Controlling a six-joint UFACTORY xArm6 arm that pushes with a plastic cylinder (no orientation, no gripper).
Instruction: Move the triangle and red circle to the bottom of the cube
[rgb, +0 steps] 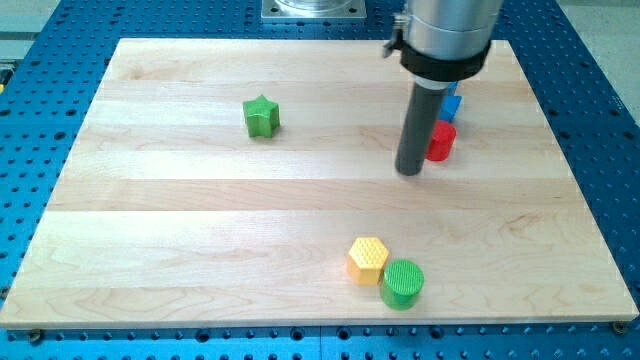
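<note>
My tip (410, 170) rests on the board just to the left of a red round block (440, 141), close to it or touching. A blue block (452, 104) sits just above the red one, mostly hidden behind the rod, so its shape cannot be made out. No other triangle or cube is recognisable. A green star block (261, 116) lies toward the view's upper left. A yellow hexagon block (368, 260) and a green round block (402, 283) sit side by side, touching, near the view's bottom.
The wooden board (200, 250) lies on a blue perforated table (40, 150). The arm's grey housing (446, 35) hangs over the board's upper right. A metal mount (313, 9) sits at the view's top.
</note>
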